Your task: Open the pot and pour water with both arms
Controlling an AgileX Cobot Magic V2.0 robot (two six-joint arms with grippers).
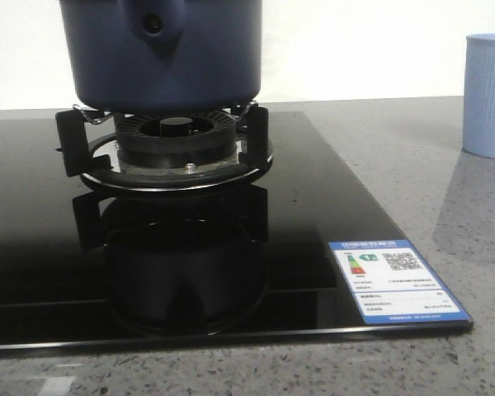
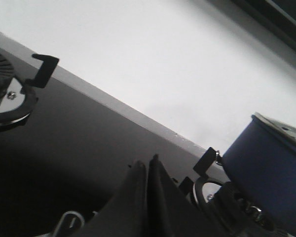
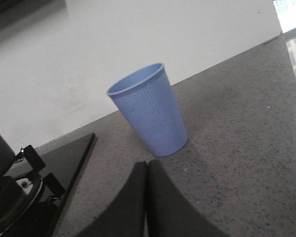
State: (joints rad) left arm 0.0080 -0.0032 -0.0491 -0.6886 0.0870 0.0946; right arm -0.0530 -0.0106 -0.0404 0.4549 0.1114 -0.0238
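The left end effector [image 2: 147, 170] is pressed together, empty, near the pot [image 1: 167, 51] sitting on the burner [image 1: 175, 140]; a clumsy reach could shove it off. The right end effector [image 3: 147, 170], also together, could topple the cup [image 3: 149, 109] on the desk [image 3: 246, 148].

The pot [image 1: 161, 54] is large, round and dark navy blue with a matte finish. A pointed bracket of the same colour, bearing one round rivet, faces the front camera. The pot stands upright on the burner's black supports. In the left wrist view a pale lid covers it.
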